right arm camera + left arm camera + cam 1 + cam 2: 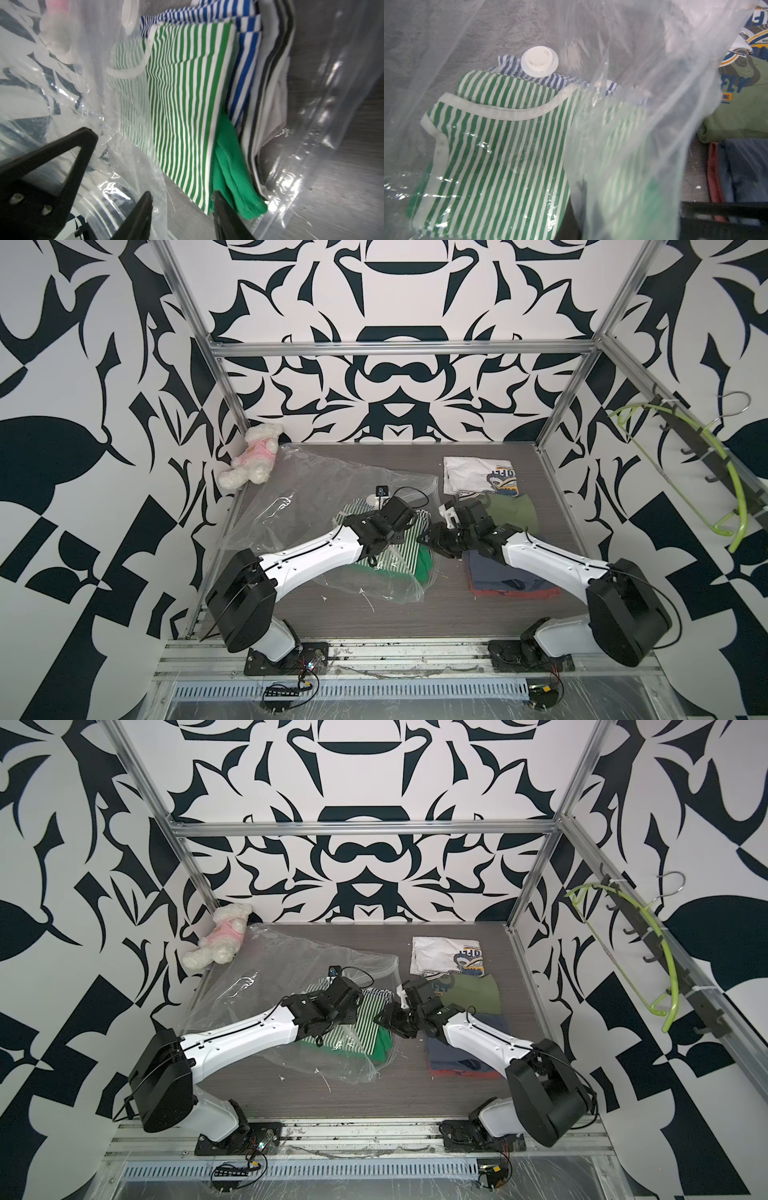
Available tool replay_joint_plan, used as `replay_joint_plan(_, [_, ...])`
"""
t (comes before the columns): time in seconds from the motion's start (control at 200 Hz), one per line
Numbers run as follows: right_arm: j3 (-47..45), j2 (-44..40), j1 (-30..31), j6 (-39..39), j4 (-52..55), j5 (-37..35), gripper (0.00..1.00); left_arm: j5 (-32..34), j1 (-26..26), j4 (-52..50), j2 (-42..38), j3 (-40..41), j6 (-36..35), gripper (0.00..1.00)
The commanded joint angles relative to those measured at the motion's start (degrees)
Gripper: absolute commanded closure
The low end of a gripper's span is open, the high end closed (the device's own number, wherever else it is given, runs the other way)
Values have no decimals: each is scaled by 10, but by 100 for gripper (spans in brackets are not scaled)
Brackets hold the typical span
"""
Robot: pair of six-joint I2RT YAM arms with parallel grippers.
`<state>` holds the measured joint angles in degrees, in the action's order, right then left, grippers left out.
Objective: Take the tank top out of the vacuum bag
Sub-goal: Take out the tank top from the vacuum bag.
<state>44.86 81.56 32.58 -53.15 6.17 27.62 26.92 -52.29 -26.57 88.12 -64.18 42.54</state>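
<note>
The clear vacuum bag [316, 485] lies on the left half of the table, its white valve [539, 61] above the clothes inside. A green-and-white striped tank top [500, 149] with white trim tops the stack in the bag, over blue-striped and plain green garments. My left gripper [384, 545] is shut on the bag's upper film [633, 124] and holds it raised off the stack. My right gripper [180, 199] is open at the bag's mouth. The tank top's [187, 108] near corner sits between its fingers, and one fingertip [217, 199] touches the green cloth.
Folded clothes lie right of the bag: a white printed T-shirt [478, 475], an olive shirt [513, 510] and a navy and red stack [511, 580] under my right arm. A plush toy [253, 456] sits in the back left corner. A green hanger [706, 472] hangs on the right rail.
</note>
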Motion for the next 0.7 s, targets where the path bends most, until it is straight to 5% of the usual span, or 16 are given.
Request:
replay_joint_plan(0.0, [25,21,13,-15,-4,19,51,-8,2,-2,-7,7,2,100])
replay_joint_plan(0.545, [56,101,14,-24,-111,19,54,7,2,3,-13,34,-2,100])
replay_joint_plan(0.695, [46,93,14,-33,-172,39,64,8,2,2,-9,36,-1,100])
